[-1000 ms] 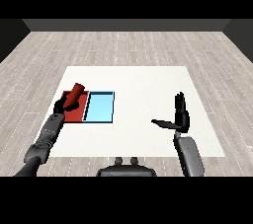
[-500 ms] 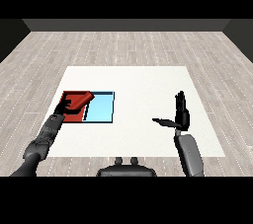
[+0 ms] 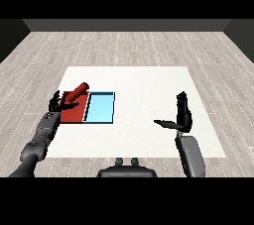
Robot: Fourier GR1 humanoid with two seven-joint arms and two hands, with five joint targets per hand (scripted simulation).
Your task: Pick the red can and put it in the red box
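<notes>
The red can (image 3: 78, 92) lies tilted over the far edge of the red tray (image 3: 74, 114), its upper end pointing back and to the right. My left hand (image 3: 55, 103) is just left of the can's lower end, at the tray's left edge, with fingers spread and nothing held in them. The light blue tray (image 3: 100, 108) adjoins the red tray on its right side. My right hand (image 3: 183, 114) hovers open over the right part of the table, fingers straight and thumb pointing left, far from both trays.
The white table (image 3: 144, 85) stands on a wooden floor. Its front edge runs just below my forearms.
My left hand has pulled back to the left off the red tray and opened. The can now lies on the tray, free of the hand. The right hand has barely moved.
</notes>
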